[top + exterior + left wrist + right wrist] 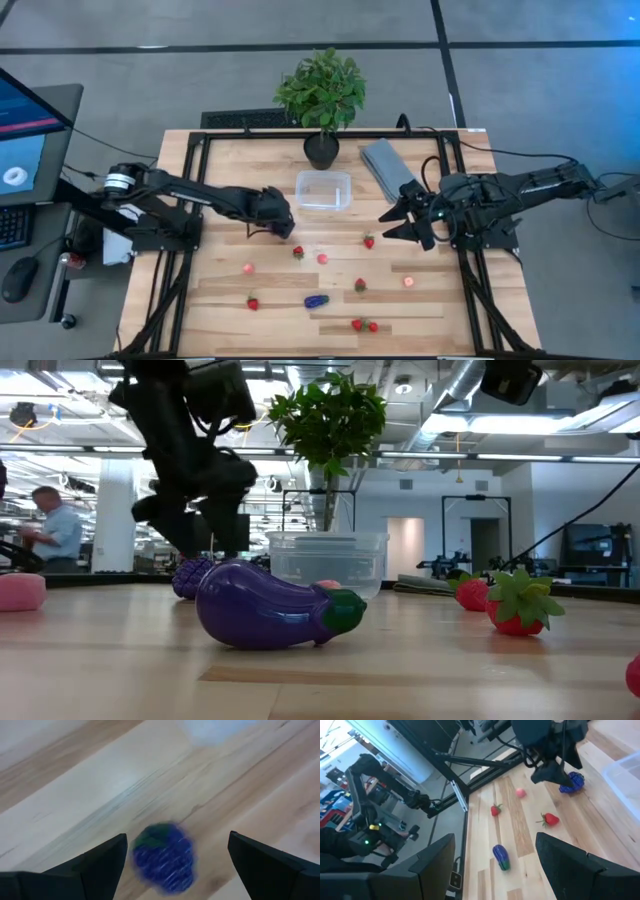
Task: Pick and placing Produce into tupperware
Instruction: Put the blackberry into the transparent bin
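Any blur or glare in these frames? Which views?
Left wrist view: the purple grape bunch between the open left tool is smeared by motion blur, and the wood grain streaks too. Low view: the toy eggplant up close is sharp, ceiling lights glare and the room behind is soft. High view: even light, no strong shadows on the table.

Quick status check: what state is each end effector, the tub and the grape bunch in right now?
Left end effector: open, fingers either side of the grape bunch.
Right end effector: open, waiting right of the tub.
Grape bunch: on the table, not gripped.
Tub: upright, no lid; contents unclear.
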